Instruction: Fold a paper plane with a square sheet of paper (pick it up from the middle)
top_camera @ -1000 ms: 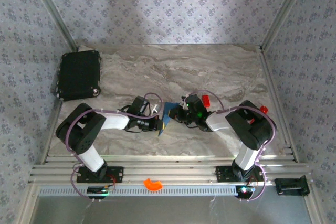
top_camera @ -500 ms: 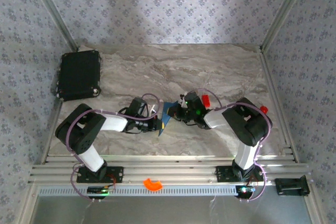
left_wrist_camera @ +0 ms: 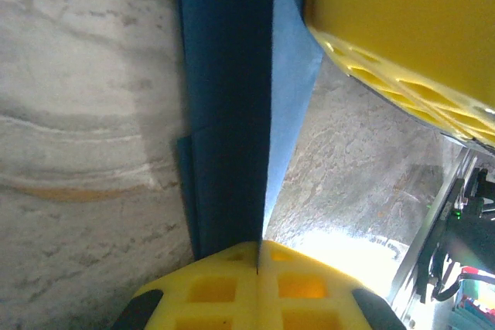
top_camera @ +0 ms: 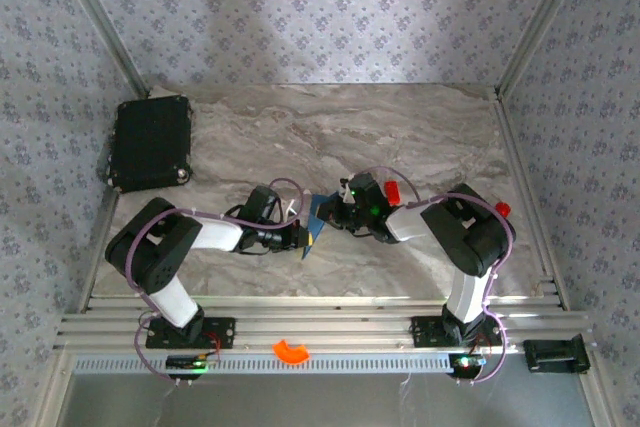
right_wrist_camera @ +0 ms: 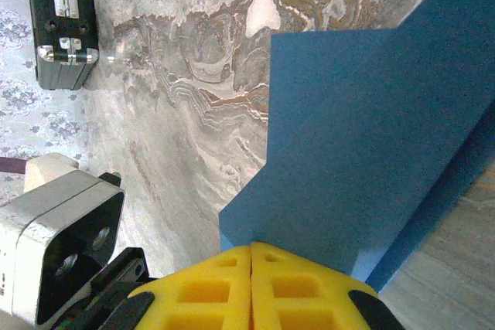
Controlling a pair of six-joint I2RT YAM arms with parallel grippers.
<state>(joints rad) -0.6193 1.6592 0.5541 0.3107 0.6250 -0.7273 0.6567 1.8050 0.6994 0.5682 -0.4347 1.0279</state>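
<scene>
The square sheet of paper point(top_camera: 319, 218) is dark blue and folded, held just above the marble table point(top_camera: 420, 127) between both arms. My left gripper point(top_camera: 303, 238) is shut on its near left corner. In the left wrist view the yellow pads point(left_wrist_camera: 224, 287) meet on the paper's edge point(left_wrist_camera: 232, 113), which stands on edge with a crease. My right gripper point(top_camera: 336, 214) is shut on the paper's right side. In the right wrist view its pads point(right_wrist_camera: 209, 291) pinch a flat layered flap point(right_wrist_camera: 363, 144). The right gripper's yellow finger point(left_wrist_camera: 402, 28) sits close above the paper.
A black case point(top_camera: 150, 142) lies at the table's back left, also seen as the case point(right_wrist_camera: 58, 21). A small red block point(top_camera: 393, 190) sits just behind the right wrist. An orange curved piece point(top_camera: 292, 351) rests on the front rail. The left arm's wrist camera housing point(right_wrist_camera: 62, 245) is close by.
The right arm has swung its gripper slightly left and away, drawing the paper's right side with it. The left gripper has barely moved. Both grips stay shut.
</scene>
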